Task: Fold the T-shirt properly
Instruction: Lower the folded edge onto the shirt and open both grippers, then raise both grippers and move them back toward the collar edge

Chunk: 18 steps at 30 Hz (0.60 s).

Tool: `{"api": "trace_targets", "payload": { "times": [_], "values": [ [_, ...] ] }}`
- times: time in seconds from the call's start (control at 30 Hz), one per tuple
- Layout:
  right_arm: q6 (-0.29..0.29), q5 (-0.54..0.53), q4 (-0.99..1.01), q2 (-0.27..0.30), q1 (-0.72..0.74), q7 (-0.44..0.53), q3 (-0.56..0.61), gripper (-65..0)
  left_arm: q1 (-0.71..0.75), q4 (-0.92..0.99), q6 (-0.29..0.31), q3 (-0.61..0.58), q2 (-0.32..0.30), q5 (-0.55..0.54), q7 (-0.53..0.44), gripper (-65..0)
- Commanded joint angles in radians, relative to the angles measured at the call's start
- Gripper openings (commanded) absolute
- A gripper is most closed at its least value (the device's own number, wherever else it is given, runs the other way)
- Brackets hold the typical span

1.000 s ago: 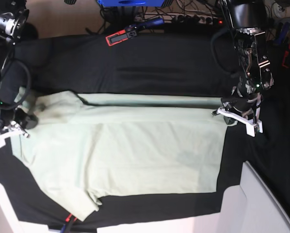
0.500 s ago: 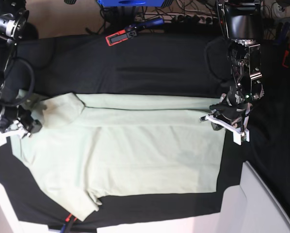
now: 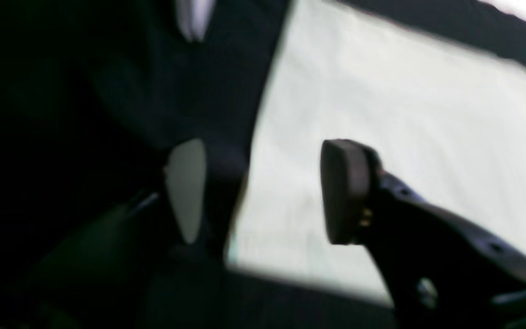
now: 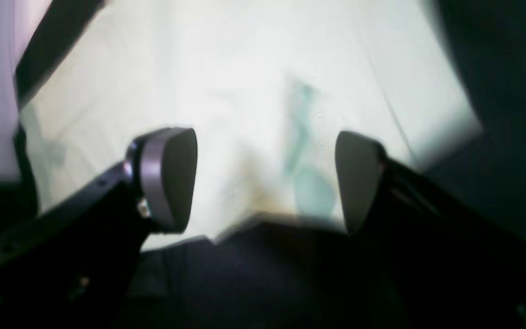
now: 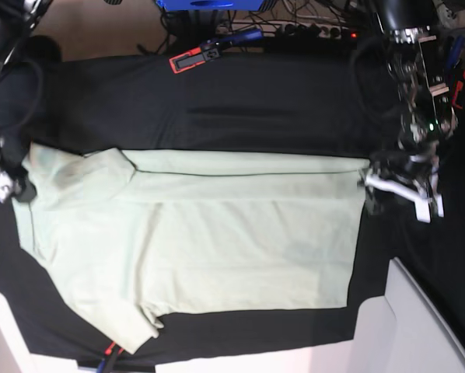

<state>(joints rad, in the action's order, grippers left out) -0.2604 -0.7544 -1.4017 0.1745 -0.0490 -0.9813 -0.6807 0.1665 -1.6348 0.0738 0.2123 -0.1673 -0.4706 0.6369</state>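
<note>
Both arms pulled outward, jaws apart, off the T-shirt (image 5: 217, 233).

A plain pale mint-green T-shirt (image 5: 217, 233) lies on a black table cloth (image 5: 240, 109), beside a red-and-black tool (image 5: 192, 57).

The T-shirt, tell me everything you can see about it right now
The T-shirt is pale mint green, plain, soft cotton-looking cloth. It lies flat on the black table cloth, its far long edge folded over into a straight band, one short sleeve sticking out at the near corner. Neither hand grips it; both stand open just off its ends.
</note>
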Motion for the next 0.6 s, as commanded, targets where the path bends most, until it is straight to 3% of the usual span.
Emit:
{"api": "trace_targets", "payload": {
  "times": [0.0, 0.1, 0.3, 0.5, 0.57],
  "values": [
    [0.005, -0.018, -0.031, -0.007, -0.021, 0.002, -0.049, -19.7, 0.020, -0.018, -0.006, 0.008, -0.011, 0.003, -0.015, -37.0],
    [0.026, -0.021, -0.037, -0.063, -0.090, 0.006, -0.129, -19.2, 0.083, 0.001, -0.006, 0.009, -0.011, 0.003, -0.015, -48.4],
    [0.023, -0.023, 0.029, -0.102, -0.117, 0.011, -0.196, -18.6, 0.124, 0.066, -0.006, 0.009, -0.004, -0.003, -0.015, -46.2],
    [-0.096, -0.018, 0.278, -0.048, -0.030, 0.012, -0.201, -18.7, 0.120, 0.124, -0.004, 0.000, -0.001, -0.006, -0.013, -45.9],
    [-0.133, -0.018, 0.342, -0.026, -0.005, 0.031, -0.199, -18.7, 0.117, 0.143, 0.025, 0.003, -0.001, -0.006, -0.013, -44.7]
  ]
}}
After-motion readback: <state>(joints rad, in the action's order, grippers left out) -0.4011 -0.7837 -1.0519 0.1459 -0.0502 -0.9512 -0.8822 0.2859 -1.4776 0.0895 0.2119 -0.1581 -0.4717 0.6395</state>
